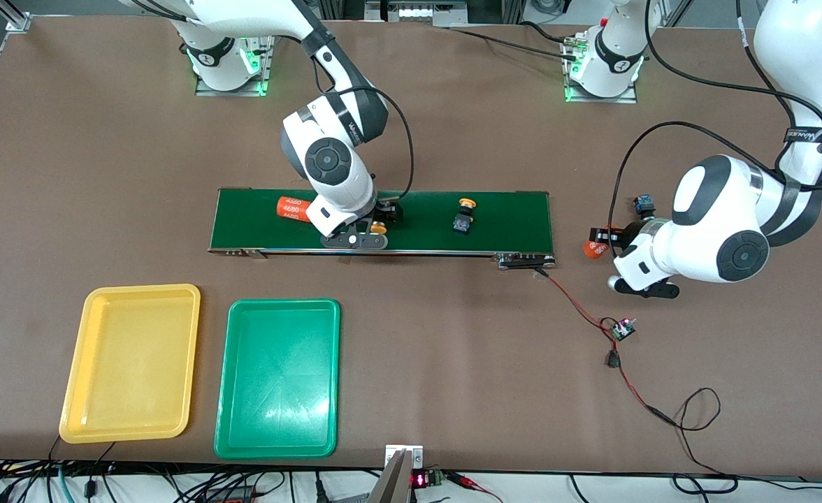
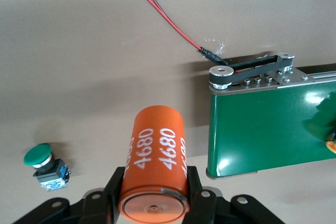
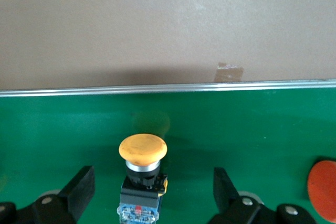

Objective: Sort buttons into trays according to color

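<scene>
My right gripper [image 1: 371, 232] is low over the conveyor belt [image 1: 509, 216], open, its fingers [image 3: 79, 187] on either side of an orange-yellow button [image 3: 143, 150] without touching it. A second orange-yellow button [image 1: 464, 215] lies on the belt toward the left arm's end. My left gripper [image 1: 604, 242] is off the belt's end, shut on an orange "4680" cylinder [image 2: 155, 161]. One green button [image 2: 44, 162] lies on the table beside it, and it also shows in the front view [image 1: 643, 205]. The other green button is out of view. The yellow tray [image 1: 131, 363] and green tray [image 1: 278, 377] are empty.
Another orange "4680" cylinder [image 1: 292, 208] lies on the belt beside my right gripper, toward the right arm's end. Red and black wires [image 1: 579, 307] run from the belt's motor end [image 2: 247, 74] to a small circuit board [image 1: 622, 328] on the table.
</scene>
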`<state>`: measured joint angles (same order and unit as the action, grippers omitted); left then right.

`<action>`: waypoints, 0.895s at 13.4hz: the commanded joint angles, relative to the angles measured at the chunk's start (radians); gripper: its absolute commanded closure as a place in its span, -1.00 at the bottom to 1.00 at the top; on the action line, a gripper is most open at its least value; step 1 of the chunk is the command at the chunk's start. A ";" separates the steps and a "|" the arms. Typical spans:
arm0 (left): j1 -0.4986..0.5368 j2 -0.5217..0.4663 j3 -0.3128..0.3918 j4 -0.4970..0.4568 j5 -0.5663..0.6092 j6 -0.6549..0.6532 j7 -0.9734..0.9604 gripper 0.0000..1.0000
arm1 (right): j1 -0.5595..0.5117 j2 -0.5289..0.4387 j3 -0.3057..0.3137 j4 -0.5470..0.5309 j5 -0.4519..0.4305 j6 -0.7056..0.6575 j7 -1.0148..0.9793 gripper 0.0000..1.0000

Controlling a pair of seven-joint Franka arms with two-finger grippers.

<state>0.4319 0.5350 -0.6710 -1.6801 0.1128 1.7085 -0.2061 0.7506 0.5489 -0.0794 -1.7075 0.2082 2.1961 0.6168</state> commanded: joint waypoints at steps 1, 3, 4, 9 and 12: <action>-0.024 -0.020 -0.007 0.008 -0.018 -0.052 -0.074 0.41 | 0.013 -0.029 -0.013 -0.041 -0.015 0.020 0.063 -1.00; -0.028 -0.020 -0.051 0.008 -0.025 -0.058 -0.186 0.41 | 0.012 -0.029 -0.013 -0.052 -0.013 0.019 0.128 -1.00; -0.035 -0.017 -0.073 0.007 -0.025 -0.058 -0.223 0.41 | 0.012 -0.030 -0.013 -0.058 -0.013 0.019 0.150 -1.00; -0.107 0.020 -0.127 0.003 -0.078 -0.030 -0.368 0.37 | 0.015 -0.078 -0.013 -0.127 -0.018 0.020 0.158 -1.00; -0.139 0.063 -0.125 -0.016 -0.078 0.028 -0.368 0.37 | 0.045 -0.080 -0.013 -0.142 -0.026 0.027 0.150 -1.00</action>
<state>0.3063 0.5627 -0.7958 -1.6912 0.0531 1.7032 -0.5666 0.7677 0.4989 -0.0828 -1.8080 0.2037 2.2021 0.7484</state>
